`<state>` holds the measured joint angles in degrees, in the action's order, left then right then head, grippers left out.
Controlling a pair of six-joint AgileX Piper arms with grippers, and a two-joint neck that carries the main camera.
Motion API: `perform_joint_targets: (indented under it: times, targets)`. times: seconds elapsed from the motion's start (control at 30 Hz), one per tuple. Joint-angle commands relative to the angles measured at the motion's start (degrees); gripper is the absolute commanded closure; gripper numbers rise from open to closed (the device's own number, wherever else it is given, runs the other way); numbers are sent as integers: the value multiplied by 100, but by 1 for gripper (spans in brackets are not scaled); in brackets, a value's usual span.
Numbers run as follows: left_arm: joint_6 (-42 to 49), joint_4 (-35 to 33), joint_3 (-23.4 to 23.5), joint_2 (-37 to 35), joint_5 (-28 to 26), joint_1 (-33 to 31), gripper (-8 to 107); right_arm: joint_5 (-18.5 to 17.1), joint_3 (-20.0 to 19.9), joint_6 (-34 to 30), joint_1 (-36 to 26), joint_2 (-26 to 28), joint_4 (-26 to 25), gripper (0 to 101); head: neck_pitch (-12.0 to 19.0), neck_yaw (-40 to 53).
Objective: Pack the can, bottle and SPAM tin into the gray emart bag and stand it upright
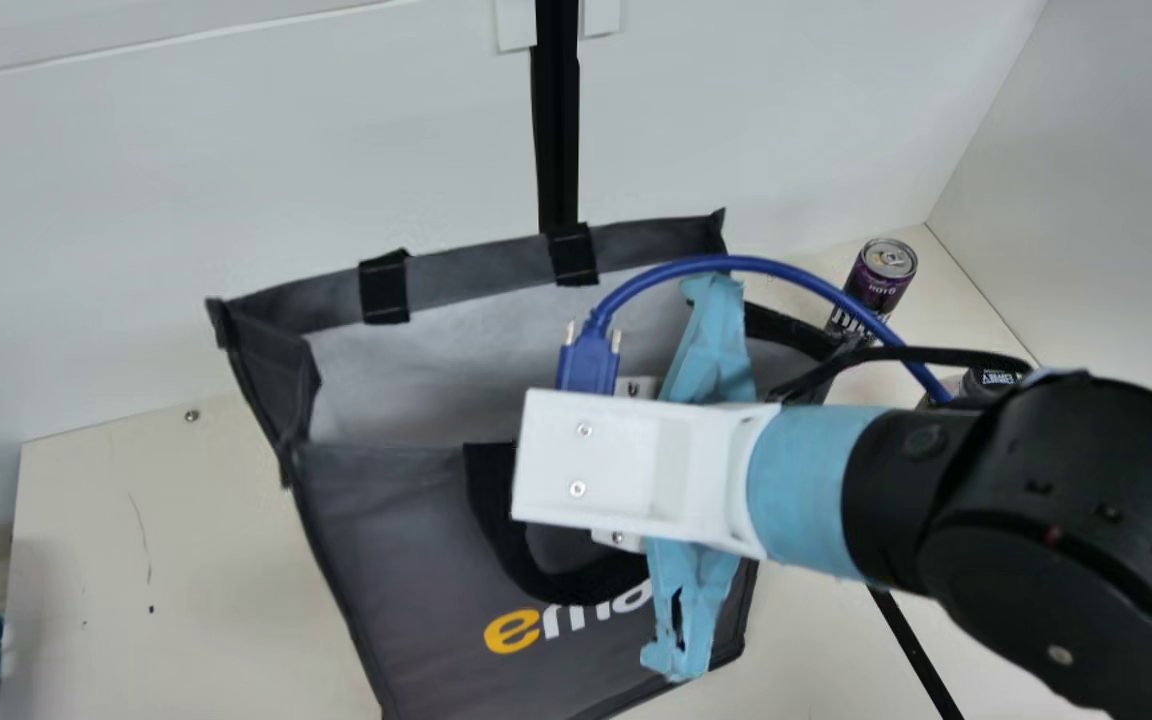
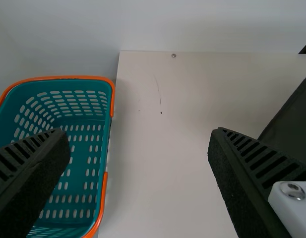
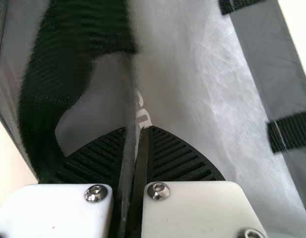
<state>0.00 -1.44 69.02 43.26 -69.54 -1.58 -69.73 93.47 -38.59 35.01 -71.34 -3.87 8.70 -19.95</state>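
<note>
Bag open, packing not finished

You have the gray bag (image 1: 396,540) on the bench (image 1: 86,560), its mouth open. Your right gripper (image 3: 137,128) is closed on the bag's front rim, the cloth pinched between its fingers. Your left gripper (image 2: 138,131) is spread wide with nothing in its grasp, near the teal basket (image 2: 63,78).

Packing: incomplete. The purple can (image 1: 883,284) stands on the bench outside the bag, toward the back corner. Just beside it is a dark item (image 1: 991,378), partly behind your right arm (image 1: 1056,500); identity uncertain. You cannot confirm from here whether the bottle or SPAM tin is inside.

Left to do, in my judgement: load the can and anything else outside, then set the bag firmly upright.
</note>
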Motion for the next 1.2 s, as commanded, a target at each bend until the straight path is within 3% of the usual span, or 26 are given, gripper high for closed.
perform_joint_targets:
  times: [0.0, 0.1, 0.53, 1.03, 1.17]
  targets:
    - [0, 0, 0, 0, 0, 0, 9, -17, -76, 169, 194, 22, -113, 101, 130, -5]
    - [0, 0, 0, 0, 0, 0, 9, -17, -196, 354, 401, 66, -237, 101, 130, -5]
    - [0, 0, 0, 0, 0, 0, 9, -17, -513, 816, 778, 406, -416, 58, 130, -5]
    - [0, 0, 0, 0, 0, 0, 9, -17, -607, 353, 270, 929, 7, 8, 130, -5]
    - [0, 0, 0, 0, 0, 0, 9, -17, -600, 223, 37, 1041, 250, 6, 130, -5]
